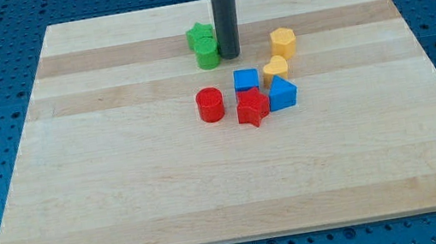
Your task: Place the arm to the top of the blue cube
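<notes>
Pale wooden board (125, 196) — matt, smooth-grained

The arm ends in a straight, smooth cylindrical rod, dark grey to black, of uniform width along its visible length. At 12 o'clock the rod enters a white rounded collar with a dark band. My tip (231, 56) is a flat, blunt end, unmarked

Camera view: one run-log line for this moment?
tip on board beside green cylinder, on its right | blue cube below-right of tip, apart | red star touching cube's bottom | tip not yet directly above cube
</notes>
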Robot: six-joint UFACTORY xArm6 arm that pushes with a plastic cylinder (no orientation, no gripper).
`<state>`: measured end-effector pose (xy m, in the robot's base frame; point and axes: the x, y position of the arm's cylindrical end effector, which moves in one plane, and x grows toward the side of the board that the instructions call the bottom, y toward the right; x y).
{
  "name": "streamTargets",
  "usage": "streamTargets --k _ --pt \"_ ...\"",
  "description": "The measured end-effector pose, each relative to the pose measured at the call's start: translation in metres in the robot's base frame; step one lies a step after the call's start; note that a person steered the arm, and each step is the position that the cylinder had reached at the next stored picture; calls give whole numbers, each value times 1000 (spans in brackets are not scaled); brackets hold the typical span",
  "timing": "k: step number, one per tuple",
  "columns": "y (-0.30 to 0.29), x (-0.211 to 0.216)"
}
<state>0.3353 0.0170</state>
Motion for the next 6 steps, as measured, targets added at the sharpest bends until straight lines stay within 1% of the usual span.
streamTargets --k 1,2,3,4,5,6 --pt "41 7" --pt "69 31" --pt "62 40" --pt "26 41" --pt "5 50" --pt "-1 50"
